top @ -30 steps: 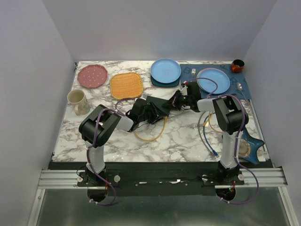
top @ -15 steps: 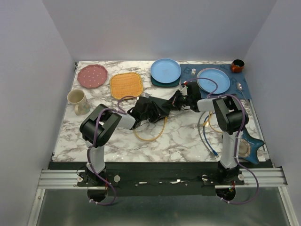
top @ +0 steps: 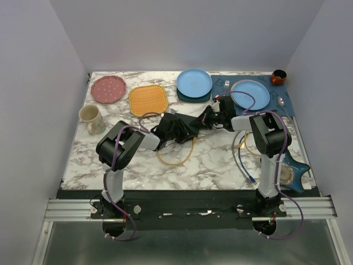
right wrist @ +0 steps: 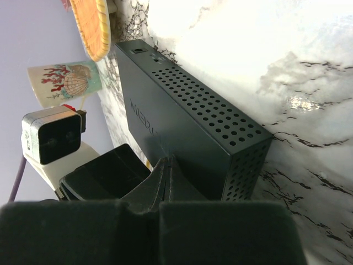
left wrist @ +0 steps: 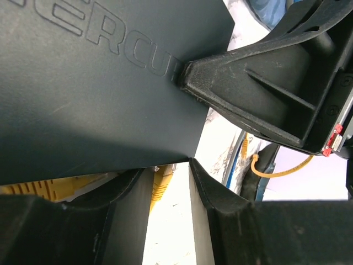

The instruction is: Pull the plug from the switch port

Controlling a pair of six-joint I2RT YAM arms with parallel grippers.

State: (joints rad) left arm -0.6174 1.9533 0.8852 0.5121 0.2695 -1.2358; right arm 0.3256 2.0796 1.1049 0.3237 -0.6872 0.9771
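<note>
- There is one switch (right wrist: pixel 187 121), a flat black box. It lies in the middle of the table (top: pixel 215 160), between the two hands.
- The left hand (left wrist: pixel 165 171) is part way open. One yellow plug (left wrist: pixel 161 187) shows in the gap between its fingers. Whether they touch it cannot be told.
- The right hand (right wrist: pixel 166 165) is closed tight and holds nothing. Its tips press on the top of the switch.
- Yellow, blue and grey cables lie on the table.
- At the far side are one blue plate (top: pixel 194 81), a second blue plate (top: pixel 251 95), one pink plate (top: pixel 108 89), one orange mat (top: pixel 148 100) and one cup (top: pixel 90 117).
- From above, the arms hide most of the switch. The left wrist view shows raised letters on it, and the plug. The right wrist view shows its many small holes, and shells painted on the cup.
</note>
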